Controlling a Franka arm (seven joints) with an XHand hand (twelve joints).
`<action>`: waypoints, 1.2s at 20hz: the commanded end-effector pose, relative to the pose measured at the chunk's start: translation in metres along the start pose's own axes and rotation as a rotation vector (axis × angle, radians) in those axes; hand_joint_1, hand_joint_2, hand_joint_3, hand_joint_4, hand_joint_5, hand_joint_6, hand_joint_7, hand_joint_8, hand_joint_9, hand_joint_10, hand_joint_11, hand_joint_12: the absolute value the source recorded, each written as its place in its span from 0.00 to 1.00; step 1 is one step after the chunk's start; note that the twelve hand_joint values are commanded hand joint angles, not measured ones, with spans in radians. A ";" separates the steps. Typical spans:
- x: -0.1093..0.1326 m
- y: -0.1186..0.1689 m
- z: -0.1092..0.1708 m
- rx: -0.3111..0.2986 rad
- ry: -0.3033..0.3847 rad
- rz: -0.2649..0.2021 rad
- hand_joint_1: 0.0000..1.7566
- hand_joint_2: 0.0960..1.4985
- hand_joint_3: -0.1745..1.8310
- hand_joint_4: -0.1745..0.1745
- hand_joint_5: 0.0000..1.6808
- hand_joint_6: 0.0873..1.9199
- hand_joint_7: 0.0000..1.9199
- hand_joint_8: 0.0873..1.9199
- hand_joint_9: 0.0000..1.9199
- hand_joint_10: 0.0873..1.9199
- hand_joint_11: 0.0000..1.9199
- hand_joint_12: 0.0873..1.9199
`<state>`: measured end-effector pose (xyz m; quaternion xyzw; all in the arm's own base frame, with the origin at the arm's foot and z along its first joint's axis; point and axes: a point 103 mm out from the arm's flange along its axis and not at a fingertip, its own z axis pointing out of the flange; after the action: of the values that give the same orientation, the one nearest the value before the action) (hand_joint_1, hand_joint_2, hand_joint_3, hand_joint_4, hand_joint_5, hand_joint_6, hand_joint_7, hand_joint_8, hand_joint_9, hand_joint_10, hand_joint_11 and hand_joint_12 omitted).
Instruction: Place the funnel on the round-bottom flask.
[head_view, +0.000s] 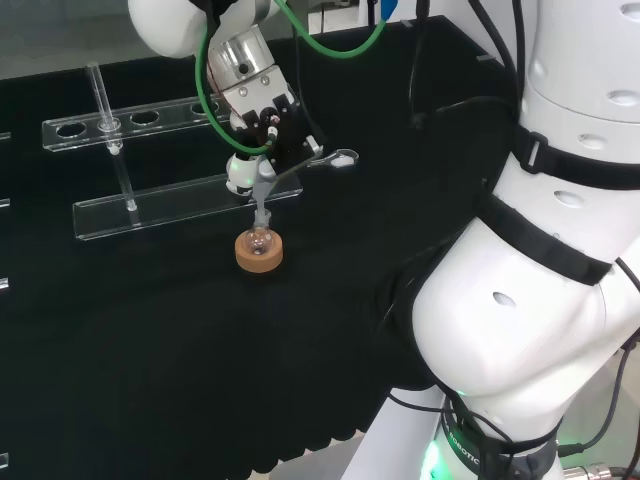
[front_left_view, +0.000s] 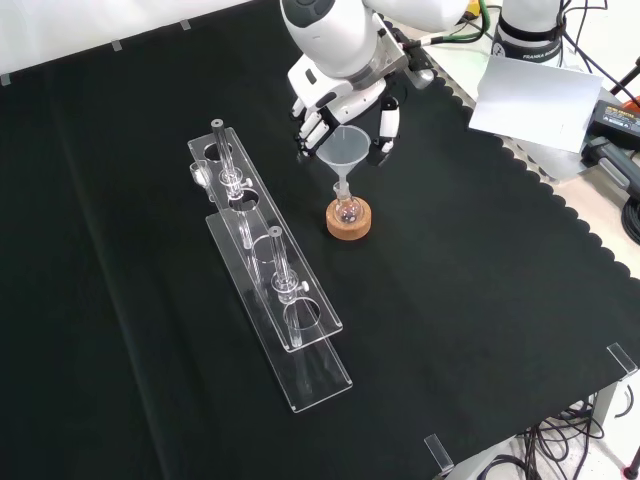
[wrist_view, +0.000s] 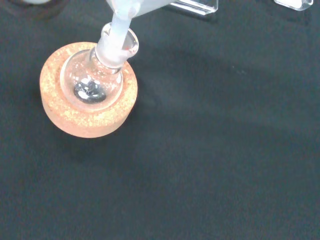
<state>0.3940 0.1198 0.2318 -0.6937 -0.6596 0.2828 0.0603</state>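
Robot hand (front_left_view: 345, 110) holds funnel (front_left_view: 345, 150) upright, stem down in flask (front_left_view: 347, 210).

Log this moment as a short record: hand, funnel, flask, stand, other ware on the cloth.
hand: above the flask, fingers and thumb curled round the funnel's cone
funnel: upright, stem reaching down into the flask's neck
flask: small round-bottom flask of clear glass, upright
stand: cork ring under the flask, on the black cloth
other ware: clear rack to the left in the front view, untouched
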 end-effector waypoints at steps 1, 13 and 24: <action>0.002 0.002 0.004 0.005 0.000 -0.014 0.45 0.54 0.36 0.40 0.36 0.30 0.29 0.36 0.44 0.25 0.29 0.65; 0.013 0.005 0.012 0.022 -0.015 -0.026 0.44 0.54 0.36 0.40 0.36 0.30 0.29 0.36 0.44 0.25 0.29 0.65; 0.018 0.005 0.014 0.026 -0.021 -0.031 0.44 0.54 0.36 0.39 0.36 0.30 0.28 0.36 0.43 0.25 0.29 0.65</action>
<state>0.3920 0.1278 0.2142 -0.6817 -0.6664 0.2939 0.0687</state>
